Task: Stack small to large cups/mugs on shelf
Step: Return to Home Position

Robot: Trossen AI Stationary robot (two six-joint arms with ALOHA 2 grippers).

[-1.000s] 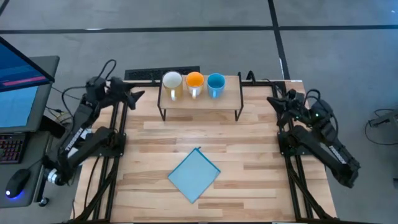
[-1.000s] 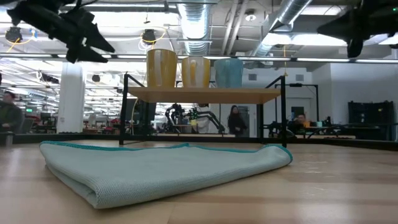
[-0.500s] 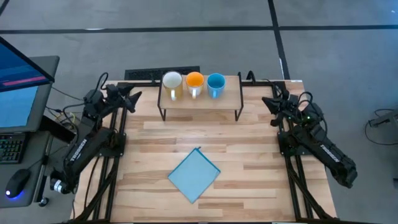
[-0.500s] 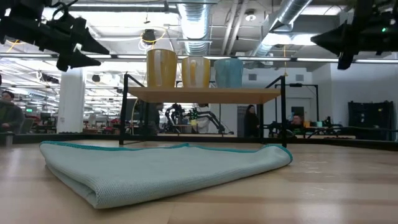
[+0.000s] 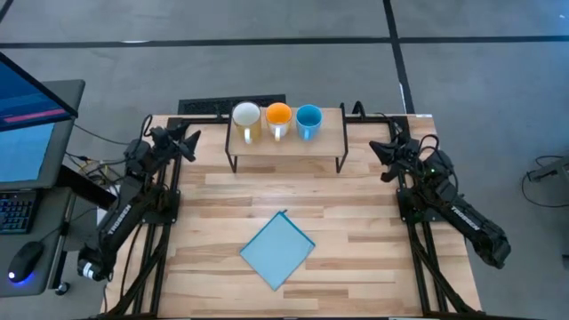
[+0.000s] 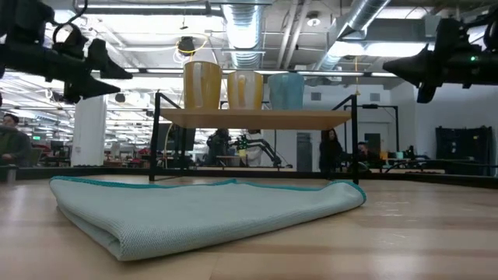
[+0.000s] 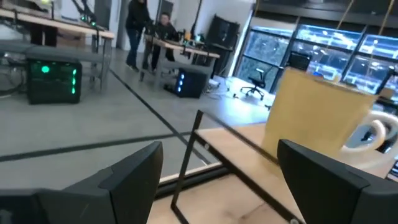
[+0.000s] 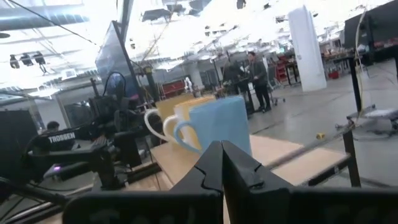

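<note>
Three mugs stand side by side on their bases on the shelf at the table's far edge: cream, orange, light blue. They also show in the low view: cream, orange, blue. My left gripper is open and empty, in the air left of the shelf; its wrist view shows the cream mug ahead. My right gripper is shut and empty, in the air right of the shelf, pointing at the blue mug.
A folded light-blue cloth lies on the table's near middle and fills the low view's foreground. A monitor and keyboard stand beyond the table's left edge. People stand in the room behind the table.
Both grippers have come down from higher up, staying beside the shelf. My right gripper has also gone a little toward the table's left, nearer the shelf's end. The mugs and the cloth have kept still.
</note>
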